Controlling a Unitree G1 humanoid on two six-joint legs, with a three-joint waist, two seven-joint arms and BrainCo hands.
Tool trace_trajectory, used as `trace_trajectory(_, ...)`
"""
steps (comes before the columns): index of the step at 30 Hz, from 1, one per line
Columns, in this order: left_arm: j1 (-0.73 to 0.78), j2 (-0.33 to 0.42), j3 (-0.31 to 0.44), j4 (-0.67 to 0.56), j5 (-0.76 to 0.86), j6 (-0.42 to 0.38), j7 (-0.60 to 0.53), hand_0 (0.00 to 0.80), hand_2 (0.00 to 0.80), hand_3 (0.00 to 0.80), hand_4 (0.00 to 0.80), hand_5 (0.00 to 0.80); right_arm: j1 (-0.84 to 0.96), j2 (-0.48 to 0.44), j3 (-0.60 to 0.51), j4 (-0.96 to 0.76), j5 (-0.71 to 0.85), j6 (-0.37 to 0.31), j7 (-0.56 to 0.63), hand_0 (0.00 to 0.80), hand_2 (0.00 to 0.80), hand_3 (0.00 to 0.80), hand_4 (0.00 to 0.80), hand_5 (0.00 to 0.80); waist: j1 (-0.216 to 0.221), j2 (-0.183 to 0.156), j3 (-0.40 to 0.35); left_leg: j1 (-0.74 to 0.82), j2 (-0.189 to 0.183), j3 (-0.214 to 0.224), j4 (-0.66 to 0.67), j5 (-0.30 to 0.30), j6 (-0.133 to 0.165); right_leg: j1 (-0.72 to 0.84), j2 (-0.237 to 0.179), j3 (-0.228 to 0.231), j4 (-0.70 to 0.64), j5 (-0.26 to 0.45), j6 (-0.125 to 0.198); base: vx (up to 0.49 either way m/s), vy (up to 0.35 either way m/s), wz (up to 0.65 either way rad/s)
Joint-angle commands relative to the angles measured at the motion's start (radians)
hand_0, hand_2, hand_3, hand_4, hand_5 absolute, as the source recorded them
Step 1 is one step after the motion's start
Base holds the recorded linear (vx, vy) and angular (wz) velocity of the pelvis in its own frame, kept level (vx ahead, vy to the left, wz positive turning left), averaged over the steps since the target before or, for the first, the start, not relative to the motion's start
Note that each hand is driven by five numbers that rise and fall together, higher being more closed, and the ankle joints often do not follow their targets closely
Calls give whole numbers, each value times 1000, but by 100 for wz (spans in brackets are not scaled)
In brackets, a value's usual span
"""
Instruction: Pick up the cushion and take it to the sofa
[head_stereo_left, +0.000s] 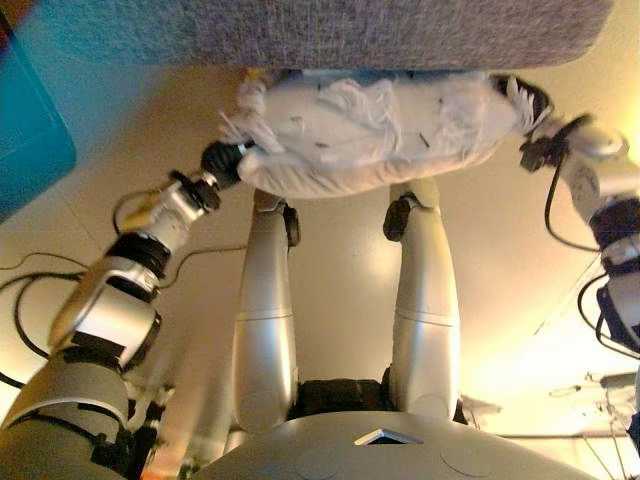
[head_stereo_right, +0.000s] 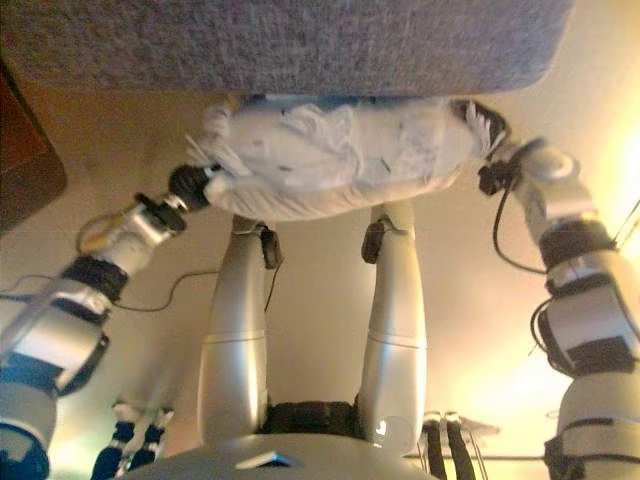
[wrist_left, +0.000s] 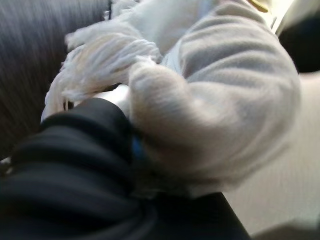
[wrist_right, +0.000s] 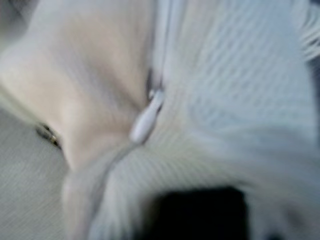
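Observation:
A white cushion (head_stereo_left: 370, 135) with fringed tassels hangs in the air between my two hands, just in front of the grey sofa (head_stereo_left: 400, 30) whose front edge runs across the far side of the view. My left hand (head_stereo_left: 225, 160) grips the cushion's left end; in the left wrist view the cloth (wrist_left: 220, 90) bunches up over the hand's dark cover (wrist_left: 75, 165). My right hand (head_stereo_left: 533, 105) grips the right end, where the cloth (wrist_right: 210, 100) folds in toward it. The fingers of both hands are buried in the cushion.
A teal object (head_stereo_left: 30, 130) stands at the far left beside the sofa. Black cables (head_stereo_left: 30, 290) lie on the pale floor at the left. A stand with thin rods (head_stereo_left: 600, 390) shows at the lower right.

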Motion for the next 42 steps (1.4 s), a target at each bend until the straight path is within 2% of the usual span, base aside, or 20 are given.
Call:
trace_trajectory(1, 121, -94, 41, -293, 33, -34, -189, 800, 800, 800, 800, 800, 126, 96, -50, -279, 13, -138, 78, 800, 800, 800, 800, 800, -8, 27, -7, 128, -8, -9, -22, -24, -21, 208, -25, -26, -93, -4, 132, -7, -125, 6)
trace_trajectory(4, 239, -125, 84, -383, 71, -17, -204, 800, 800, 800, 800, 800, 274, 148, -125, -378, -40, -152, 56, 800, 800, 800, 800, 800, 1, 6, -7, 313, -21, 16, -75, -36, -4, 391, -32, -75, -144, -10, 130, 48, -100, 8)
trace_trajectory(6, 296, -134, 107, -446, 73, 12, -203, 800, 800, 800, 800, 800, 344, 173, -164, -430, -56, -138, 43, 800, 800, 800, 800, 800, 9, -2, -8, 421, -24, 30, -96, -48, 5, 500, -37, -94, -165, -24, 125, 109, -68, 5)
trace_trajectory(8, 357, -150, 122, -516, 70, 41, -188, 800, 800, 800, 800, 800, 411, 196, -202, -474, -51, -125, 39, 800, 800, 800, 800, 800, 19, -10, -57, 511, -24, 36, -121, -61, 14, 592, -42, -106, -183, -39, 122, 137, -65, 2)
trace_trajectory(12, 413, -167, 143, -574, 73, 73, -179, 800, 800, 800, 800, 800, 485, 232, -253, -500, -55, -122, 42, 800, 800, 800, 800, 800, 30, -17, -132, 640, -28, 39, -170, -73, 25, 724, -45, -113, -215, -61, 119, 108, -28, 5)
trace_trajectory(17, 486, -202, 168, -592, 90, 96, -151, 800, 800, 800, 800, 800, 568, 279, -290, -530, -78, -107, 78, 800, 800, 800, 800, 800, 35, -28, -252, 824, -17, 34, -259, -68, 25, 928, -26, -124, -297, -75, 107, 177, -35, 3)
trace_trajectory(20, 548, -225, 213, -611, 94, 93, -150, 800, 800, 800, 800, 800, 625, 293, -313, -576, -106, -119, 91, 800, 800, 800, 800, 800, 38, -28, -330, 932, -6, 42, -307, -74, 26, 1037, -18, -131, -342, -82, 103, 278, -11, -2)
trace_trajectory(22, 582, -232, 228, -666, 96, 55, -128, 800, 800, 800, 800, 800, 647, 298, -328, -650, -75, -137, 79, 800, 800, 800, 800, 800, 39, -24, -372, 982, 0, 45, -332, -80, 28, 1086, -14, -130, -366, -85, 101, 276, 2, -5)
trace_trajectory(24, 604, -228, 242, -732, 108, -35, -105, 800, 800, 800, 800, 800, 656, 308, -345, -724, -79, -194, 69, 800, 800, 800, 800, 800, 40, -19, -396, 1016, 4, 45, -356, -83, 31, 1118, -10, -126, -385, -88, 101, 153, 8, -6)
trace_trajectory(26, 610, -214, 260, -815, 98, -150, -32, 800, 800, 800, 800, 800, 660, 311, -365, -832, -65, -230, 67, 800, 800, 800, 800, 800, 38, -13, -417, 1050, 8, 47, -384, -82, 32, 1150, -6, -123, -405, -91, 103, 102, 19, 1)
trace_trajectory(27, 607, -213, 278, -847, 100, -245, 17, 800, 800, 800, 800, 800, 656, 312, -375, -871, -79, -267, 57, 800, 800, 800, 800, 800, 39, -10, -427, 1064, 10, 47, -395, -83, 31, 1164, -5, -122, -413, -95, 104, 67, 14, 1)
trace_trajectory(29, 581, -198, 309, -919, 126, -366, 132, 800, 800, 800, 800, 800, 635, 306, -394, -931, -103, -316, -16, 800, 800, 800, 800, 800, 47, -9, -443, 1086, 11, 41, -412, -85, 31, 1189, -7, -132, -429, -99, 105, 72, -4, 5)
trace_trajectory(31, 547, -205, 322, -990, 199, -453, 169, 800, 800, 800, 800, 800, 593, 327, -399, -968, -134, -361, -103, 800, 800, 800, 800, 800, 59, -10, -458, 1105, 15, 37, -422, -86, 32, 1214, -5, -143, -439, -103, 101, 69, -31, 5)
trace_trajectory(33, 530, -204, 322, -1045, 224, -464, 197, 800, 800, 800, 800, 800, 579, 331, -406, -1010, -161, -360, -163, 800, 800, 800, 800, 800, 63, -10, -464, 1112, 18, 35, -426, -88, 31, 1225, -4, -145, -445, -104, 101, 31, -45, 2)
trace_trajectory(34, 510, -210, 313, -1077, 239, -482, 217, 800, 800, 800, 800, 800, 563, 340, -404, -1037, -175, -369, -232, 800, 800, 800, 800, 800, 63, -10, -470, 1118, 20, 34, -432, -87, 31, 1232, -3, -144, -448, -106, 101, 24, -59, 1)
trace_trajectory(37, 457, -213, 291, -1094, 262, -488, 290, 800, 800, 800, 800, 800, 535, 360, -387, -1038, -236, -372, -325, 800, 800, 800, 800, 800, 57, -9, -477, 1132, 23, 32, -446, -85, 28, 1242, 5, -138, -452, -110, 98, 27, -65, 2)
trace_trajectory(42, 452, -219, 274, -1108, 299, -470, 341, 800, 800, 800, 800, 800, 537, 363, -357, -1058, -261, -332, -363, 800, 800, 800, 800, 800, 47, -8, -471, 1136, 27, 26, -431, -91, 27, 1244, 19, -120, -444, -121, 86, 17, -61, -2)
